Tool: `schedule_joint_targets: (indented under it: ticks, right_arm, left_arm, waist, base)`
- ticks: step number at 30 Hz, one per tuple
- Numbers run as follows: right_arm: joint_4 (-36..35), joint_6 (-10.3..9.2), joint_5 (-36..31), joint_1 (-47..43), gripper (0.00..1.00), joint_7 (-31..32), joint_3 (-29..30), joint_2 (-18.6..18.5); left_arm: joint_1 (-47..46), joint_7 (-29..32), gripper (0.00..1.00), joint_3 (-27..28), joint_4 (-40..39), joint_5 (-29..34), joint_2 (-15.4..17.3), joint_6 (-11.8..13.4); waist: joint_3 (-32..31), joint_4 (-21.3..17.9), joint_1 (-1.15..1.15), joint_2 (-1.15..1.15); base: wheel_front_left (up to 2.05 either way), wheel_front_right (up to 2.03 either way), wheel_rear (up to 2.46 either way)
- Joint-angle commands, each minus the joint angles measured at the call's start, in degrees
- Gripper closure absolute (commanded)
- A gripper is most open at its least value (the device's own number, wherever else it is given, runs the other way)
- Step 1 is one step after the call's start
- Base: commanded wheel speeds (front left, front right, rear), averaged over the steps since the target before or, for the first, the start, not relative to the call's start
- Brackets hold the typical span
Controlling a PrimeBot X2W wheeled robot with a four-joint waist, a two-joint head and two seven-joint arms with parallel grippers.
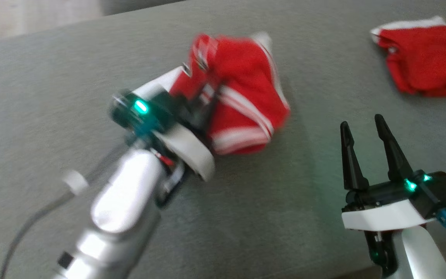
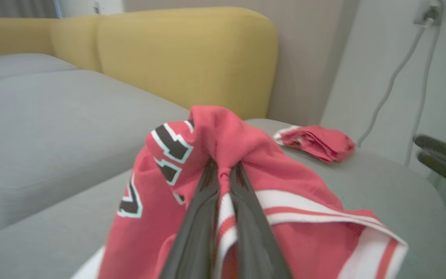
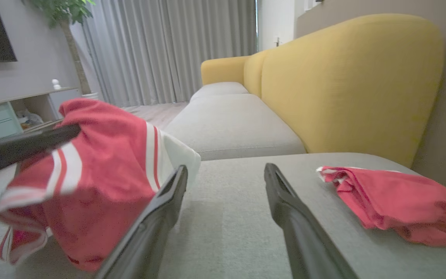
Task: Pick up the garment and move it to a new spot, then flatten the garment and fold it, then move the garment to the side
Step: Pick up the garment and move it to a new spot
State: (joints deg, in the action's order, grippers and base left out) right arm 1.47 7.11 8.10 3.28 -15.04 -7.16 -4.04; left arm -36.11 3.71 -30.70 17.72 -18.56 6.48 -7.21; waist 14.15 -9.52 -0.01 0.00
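Observation:
The garment (image 1: pixel 246 89) is red with white stripes and black lettering, bunched and lifted a little off the grey cushion (image 1: pixel 72 77). My left gripper (image 1: pixel 203 100) is shut on a fold near its top; in the left wrist view the two dark fingers pinch the cloth (image 2: pixel 223 170) and the rest drapes down around them. My right gripper (image 1: pixel 361 121) stands open to the garment's right, above the cushion, with nothing between its fingers. In the right wrist view the garment (image 3: pixel 99 182) hangs just left of the open right gripper (image 3: pixel 226 168).
A second red garment (image 1: pixel 424 58) lies crumpled at the cushion's far right corner, also seen as a red heap (image 3: pixel 397 201). A yellow backrest (image 2: pixel 184 54) rises behind the cushion. A white cable (image 2: pixel 393 81) hangs down the wall.

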Motion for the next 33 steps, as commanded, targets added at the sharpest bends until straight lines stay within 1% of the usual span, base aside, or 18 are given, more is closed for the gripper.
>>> schedule_joint_targets:
  ticks: [1,2,3,4,5,6,8,10,12,14,17,18,21,26,29,33]
  right_arm:
    - [-2.0,0.37,0.4,1.8,0.0,0.0,-1.2,0.4]
    - [-2.0,0.37,0.4,2.0,0.0,0.0,-1.2,0.5]
    - [-1.8,0.37,0.3,2.3,0.0,0.0,-1.3,0.7]
    - [-1.7,0.37,0.4,2.4,0.0,0.0,-1.3,0.8]
    - [-1.6,0.37,0.4,2.4,0.0,0.0,-1.1,0.9]
    - [-1.5,0.37,0.4,2.4,0.0,0.0,-1.0,1.0]
    - [-1.2,0.37,0.3,2.0,0.0,0.0,-0.5,1.0]
    - [-0.8,0.37,0.3,1.2,0.0,0.0,0.2,1.1]
    - [-0.3,0.37,0.3,0.3,0.0,0.0,1.2,1.1]
    - [0.1,0.37,0.4,-0.8,0.0,0.0,1.9,1.1]
    - [0.6,0.37,-0.1,-2.6,0.0,0.0,3.2,1.1]
    - [0.6,0.37,-0.1,-2.6,0.0,0.0,3.2,1.1]
    - [1.2,0.37,-1.0,-4.6,0.0,0.0,3.8,1.1]
    - [1.8,0.37,-1.9,-8.4,0.0,0.0,4.3,1.2]
    - [1.8,0.37,-2.5,-10.1,0.0,0.0,4.3,1.2]
    - [1.1,0.37,-2.9,-11.9,0.0,0.0,4.2,1.2]
  left_arm:
    - [-1.1,-2.4,1.0,-1.2,-0.8,-0.9,0.6,-0.3]
    - [-0.3,-3.5,1.0,-3.1,0.7,-1.6,0.6,-0.3]
    - [0.6,-6.0,1.0,-5.5,4.5,-1.0,0.7,-0.3]
    - [0.9,-7.4,1.0,-6.7,6.6,-0.4,0.6,-0.3]
    - [1.1,-9.0,0.55,-7.3,8.6,0.0,0.3,-0.2]
    - [1.2,-10.8,0.0,-7.8,10.3,0.8,-0.1,0.1]
    - [1.6,-14.6,0.0,-8.9,12.7,2.2,-0.8,1.0]
    - [2.3,-17.6,0.0,-9.1,13.2,3.4,-1.5,2.9]
    - [4.3,-18.5,0.0,-8.4,12.2,3.9,-2.0,5.0]
    - [7.3,-18.6,0.0,-6.0,6.9,3.8,-2.4,6.9]
    - [14.7,-18.7,0.0,-1.1,-1.8,3.9,-2.7,9.1]
    - [14.7,-18.7,0.0,-1.1,-1.8,3.9,-2.7,9.1]
    - [22.9,-18.7,0.0,3.9,-7.5,4.8,-2.9,10.2]
    - [34.0,-18.7,0.0,12.1,-12.8,7.4,-3.2,12.6]
    - [38.4,-18.7,0.0,14.8,-16.1,9.2,-3.3,12.8]
    - [42.2,-18.7,0.0,17.0,-19.2,10.7,-3.5,12.8]
  waist:
    - [2.1,-4.6,0.01,0.0]
    - [2.7,-5.3,0.01,0.0]
    - [3.7,-6.5,0.01,0.0]
    - [4.0,-6.8,0.01,0.0]
    - [4.1,-6.9,0.01,0.0]
    - [4.0,-6.9,0.01,0.0]
    - [3.2,-6.3,0.01,0.0]
    - [1.6,-4.9,0.01,0.0]
    - [-0.4,-3.0,0.01,0.0]
    - [-2.5,-0.5,0.01,0.0]
    - [-5.6,3.3,0.01,0.0]
    - [-5.6,3.3,0.01,0.0]
    - [-8.8,6.7,0.01,0.0]
    - [-13.1,10.9,0.01,0.0]
    - [-14.5,12.4,0.01,0.0]
    - [-15.5,13.5,0.01,0.0]
  base:
    - [0.0,0.0,0.0]
    - [0.0,0.0,0.0]
    - [0.0,0.0,0.0]
    - [0.0,0.0,0.0]
    - [0.0,0.0,0.0]
    - [0.0,0.0,0.0]
    - [0.0,0.0,0.0]
    - [0.0,0.0,0.0]
    - [0.0,0.0,0.0]
    - [0.0,0.0,0.0]
    - [0.0,0.0,0.0]
    - [0.0,0.0,0.0]
    - [0.0,0.0,0.0]
    - [0.0,0.0,0.0]
    - [0.0,0.0,0.0]
    - [0.0,0.0,0.0]
